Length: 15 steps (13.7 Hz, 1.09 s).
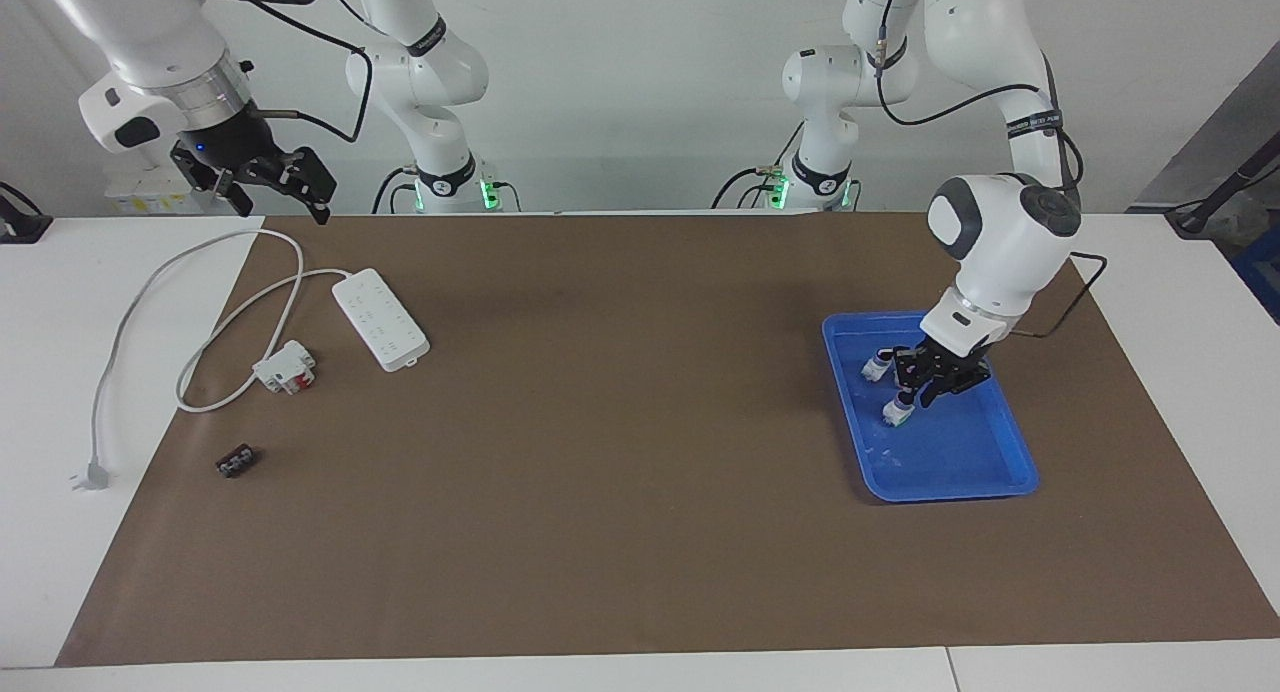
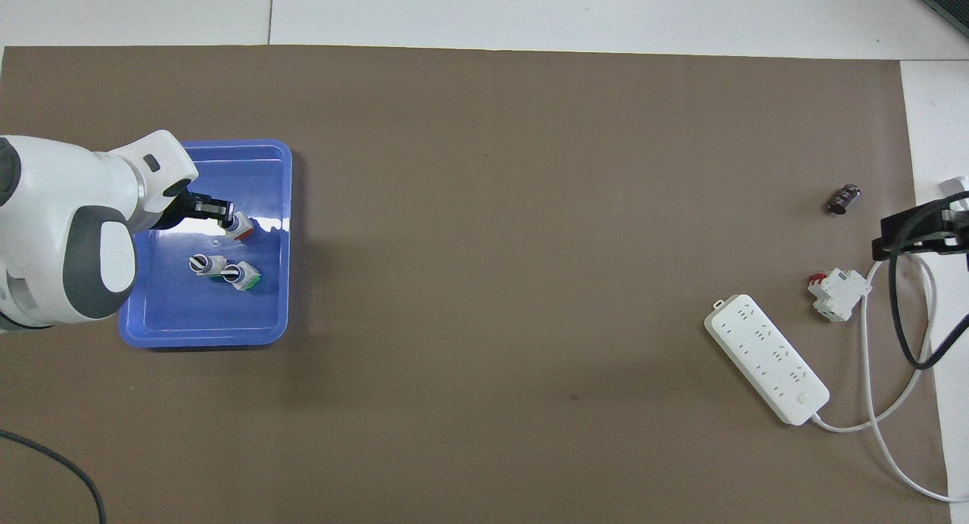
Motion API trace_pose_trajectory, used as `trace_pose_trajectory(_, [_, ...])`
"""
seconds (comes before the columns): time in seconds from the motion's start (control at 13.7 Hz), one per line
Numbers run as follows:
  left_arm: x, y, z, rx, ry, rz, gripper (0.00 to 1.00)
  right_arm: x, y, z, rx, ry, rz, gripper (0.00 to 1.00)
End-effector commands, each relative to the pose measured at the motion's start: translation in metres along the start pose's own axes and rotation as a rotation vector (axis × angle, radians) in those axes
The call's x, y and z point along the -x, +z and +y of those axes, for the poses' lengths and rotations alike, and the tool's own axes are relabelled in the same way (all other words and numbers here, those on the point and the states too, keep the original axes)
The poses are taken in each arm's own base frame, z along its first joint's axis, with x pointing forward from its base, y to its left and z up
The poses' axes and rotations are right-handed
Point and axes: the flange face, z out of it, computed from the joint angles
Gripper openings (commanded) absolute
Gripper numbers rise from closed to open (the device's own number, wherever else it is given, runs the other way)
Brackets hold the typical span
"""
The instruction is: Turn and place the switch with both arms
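The switch (image 1: 897,412) (image 2: 239,228), white with an orange-red base, is being let go by my left gripper (image 1: 915,397) (image 2: 225,215), which is opening at its black tip end. It is low inside the blue tray; I cannot tell whether it touches the tray floor. My right gripper (image 1: 283,204) is open and empty, raised over the table edge at the right arm's end, above the white cable. Only part of it shows in the overhead view (image 2: 920,232).
Two more switches (image 2: 203,263) (image 2: 244,276) lie in the tray, nearer to the robots. A white power strip (image 1: 380,318) (image 2: 766,359), a white-and-red block (image 1: 285,365) (image 2: 835,294) and a small dark piece (image 1: 235,460) (image 2: 842,198) lie at the right arm's end.
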Motion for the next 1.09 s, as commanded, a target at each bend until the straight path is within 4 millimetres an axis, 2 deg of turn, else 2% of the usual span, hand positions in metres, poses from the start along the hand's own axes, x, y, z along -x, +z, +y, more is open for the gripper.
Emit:
trace_pose_trajectory(0.0, [-0.003, -0.026, 0.003, -0.016, 0.051, 0.027, 0.99, 0.002, -0.009, 0.002, -0.047, 0.051, 0.011, 1.00])
trace_pose_trajectory(0.15, [-0.001, -0.050, 0.006, -0.009, 0.057, 0.014, 0.99, -0.001, -0.009, -0.004, -0.041, 0.045, 0.051, 1.00])
trace_pose_trajectory(0.29, [0.007, -0.085, 0.013, 0.006, 0.060, -0.016, 0.99, -0.007, -0.006, -0.004, -0.046, 0.041, 0.088, 1.00])
trace_pose_trajectory(0.58, [0.021, -0.157, 0.029, 0.005, 0.094, -0.047, 0.99, -0.003, -0.001, -0.003, -0.046, 0.055, 0.069, 1.00])
trace_pose_trajectory(0.73, [0.014, -0.193, 0.035, -0.054, 0.128, -0.099, 0.99, 0.000, 0.001, -0.003, -0.045, 0.041, 0.065, 1.00])
trace_pose_trajectory(1.02, [0.003, -0.254, 0.036, -0.072, 0.122, -0.114, 1.00, 0.000, 0.005, -0.003, -0.042, 0.046, 0.105, 1.00])
